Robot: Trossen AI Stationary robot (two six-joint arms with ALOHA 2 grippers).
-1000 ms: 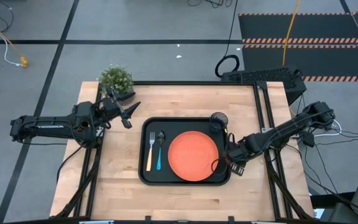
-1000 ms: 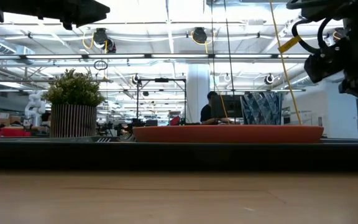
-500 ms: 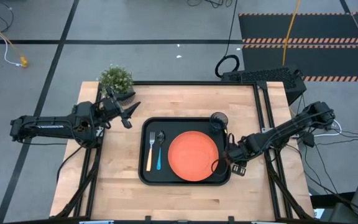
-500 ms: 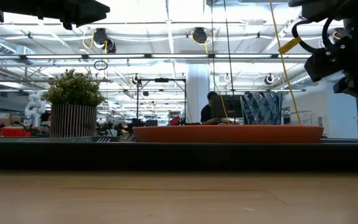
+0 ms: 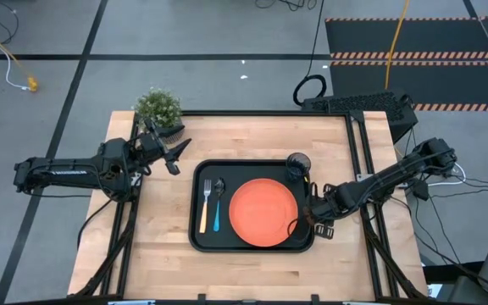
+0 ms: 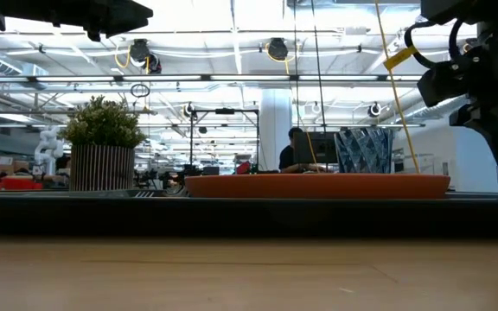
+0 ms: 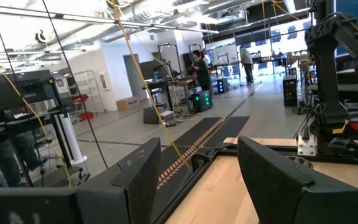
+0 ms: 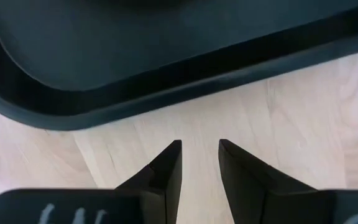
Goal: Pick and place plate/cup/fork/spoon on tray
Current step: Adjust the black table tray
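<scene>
The black tray [image 5: 244, 247] lies at the table's middle. On it the orange plate [image 5: 263, 213] rests flat, and the dark blue cup [image 5: 298, 163] stands upright in the far right corner. The orange-handled fork [image 5: 203, 206] and the blue-handled spoon [image 5: 218, 206] lie side by side at its left end. My right gripper [image 8: 199, 144] points down over bare wood just outside the tray's rim [image 8: 166, 87], near its near right corner. It is open by a narrow gap, with nothing between its fingers. My left gripper [image 5: 176, 157] hangs open above the table, left of the tray.
A potted plant [image 5: 159, 108] stands at the table's far left corner, close behind my left gripper. Bare wood lies all around the tray. The low view shows the plate [image 6: 318, 185] and the cup [image 6: 363, 151] above the tray's near rim [image 6: 232, 212].
My right gripper has rolled a little about the line it points along, staying beside the tray's right rim. Nothing on the tray has moved.
</scene>
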